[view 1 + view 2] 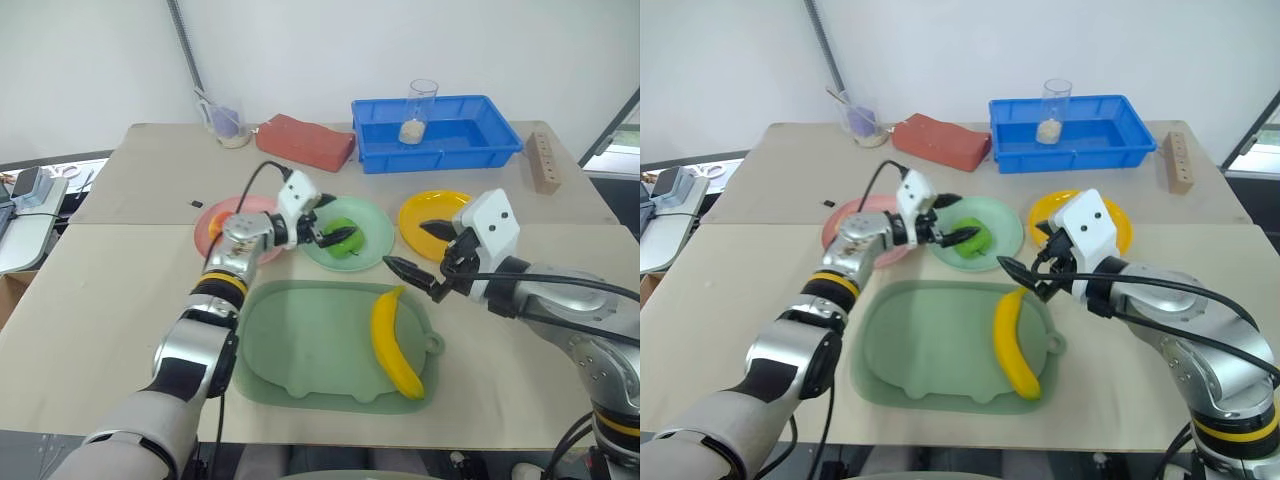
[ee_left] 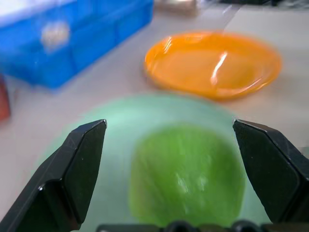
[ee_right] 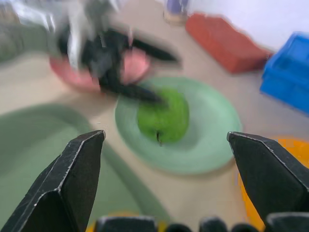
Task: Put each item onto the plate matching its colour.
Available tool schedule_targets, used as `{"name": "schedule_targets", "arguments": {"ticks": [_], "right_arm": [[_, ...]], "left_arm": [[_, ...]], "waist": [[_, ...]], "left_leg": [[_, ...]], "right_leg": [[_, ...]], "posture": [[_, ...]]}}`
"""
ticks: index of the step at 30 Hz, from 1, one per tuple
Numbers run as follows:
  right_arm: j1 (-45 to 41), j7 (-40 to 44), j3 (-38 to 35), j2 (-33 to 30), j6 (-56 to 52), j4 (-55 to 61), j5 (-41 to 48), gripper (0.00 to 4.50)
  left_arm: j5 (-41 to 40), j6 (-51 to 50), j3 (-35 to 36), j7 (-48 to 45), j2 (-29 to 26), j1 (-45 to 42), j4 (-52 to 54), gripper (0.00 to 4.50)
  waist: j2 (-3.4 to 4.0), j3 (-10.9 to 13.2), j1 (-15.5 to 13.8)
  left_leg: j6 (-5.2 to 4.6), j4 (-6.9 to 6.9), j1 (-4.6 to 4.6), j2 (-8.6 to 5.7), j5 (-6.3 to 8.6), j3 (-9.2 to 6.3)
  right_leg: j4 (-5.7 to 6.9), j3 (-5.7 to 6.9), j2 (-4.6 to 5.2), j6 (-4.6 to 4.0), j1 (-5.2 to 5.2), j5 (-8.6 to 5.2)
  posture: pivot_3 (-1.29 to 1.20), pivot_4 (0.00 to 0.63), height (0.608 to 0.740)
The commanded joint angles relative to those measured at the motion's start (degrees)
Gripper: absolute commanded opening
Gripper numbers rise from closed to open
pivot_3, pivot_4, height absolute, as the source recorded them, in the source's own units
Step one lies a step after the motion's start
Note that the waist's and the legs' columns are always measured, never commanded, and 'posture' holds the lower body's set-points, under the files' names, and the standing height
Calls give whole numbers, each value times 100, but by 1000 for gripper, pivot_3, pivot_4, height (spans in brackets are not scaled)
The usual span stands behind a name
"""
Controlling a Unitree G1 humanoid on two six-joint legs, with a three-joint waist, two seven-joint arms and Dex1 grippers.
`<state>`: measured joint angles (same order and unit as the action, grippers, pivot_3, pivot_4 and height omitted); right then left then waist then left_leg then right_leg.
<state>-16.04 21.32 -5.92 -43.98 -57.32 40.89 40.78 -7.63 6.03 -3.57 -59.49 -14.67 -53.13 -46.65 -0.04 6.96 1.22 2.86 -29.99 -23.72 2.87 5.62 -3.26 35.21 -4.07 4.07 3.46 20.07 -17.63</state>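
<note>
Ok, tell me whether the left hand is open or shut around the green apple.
Open. The left hand has its fingers spread wide on either side of the green apple, which rests on the mint green plate.

The round yellow-orange plastic plate [image 2: 215,65] is glossy, with bright highlights. The blue rectangular plastic bin [image 1: 436,131] looks smooth. The beige desk [image 1: 100,320] is matt. The long yellow plastic banana [image 1: 394,341] has a soft sheen; the red brick-like block [image 1: 305,141] looks rough and dull.

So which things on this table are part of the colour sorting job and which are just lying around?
Job: green apple on the mint green plate, banana on the pale green tray, pink plate, yellow-orange plate.

Lying about: blue bin, red brick, glass, wooden block.
</note>
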Motion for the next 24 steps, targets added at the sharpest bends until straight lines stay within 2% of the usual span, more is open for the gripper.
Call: {"name": "schedule_targets", "arguments": {"ticks": [1,3,6,8,11,24], "right_arm": [[142,200,-264,-190,-358,280,398,4500],[188,308,-256,-318,-634,288,620,4500],[352,478,-229,-497,-966,285,926,4500],[481,466,-240,-469,-1164,243,1114,4500],[648,397,-33,-382,-1303,212,1151,4500],[738,-132,702,198,-1707,-164,760,4500]], "left_arm": [[-467,-648,-92,-969,-594,564,1738,4468],[-697,-998,-219,-1459,-1011,977,2781,4468],[-786,-803,-418,-2078,-1578,1523,3835,4468],[-862,-560,-511,-2397,-1795,1818,4294,4468],[-1087,-330,-639,-2749,-2022,2271,4980,4468],[-1337,-491,-665,-2677,-2346,2726,5712,4468]], "waist": [[12,-7,34],[14,-8,93],[11,-5,78],[9,-5,70],[10,-5,46],[7,-4,-18]], "left_leg": [[-1,-1,4,1,-1,-2],[-3,1,9,8,-2,-2],[-3,-2,15,16,-2,-4],[-2,-2,26,17,-1,0],[2,-3,26,13,2,23],[-3,-26,7,11,-1,28]], "right_leg": [[4,-1,-3,-1,-5,0],[11,-9,-10,-5,-2,-3],[18,-7,-18,-15,-1,-8],[13,-5,-15,-68,6,-37],[10,-5,9,-76,3,-42],[-1,-1,14,-75,8,-41]], "posture": [[0,150,740],[0,150,740],[0,150,740],[0,150,740],[0,150,740],[0,150,740]]}}
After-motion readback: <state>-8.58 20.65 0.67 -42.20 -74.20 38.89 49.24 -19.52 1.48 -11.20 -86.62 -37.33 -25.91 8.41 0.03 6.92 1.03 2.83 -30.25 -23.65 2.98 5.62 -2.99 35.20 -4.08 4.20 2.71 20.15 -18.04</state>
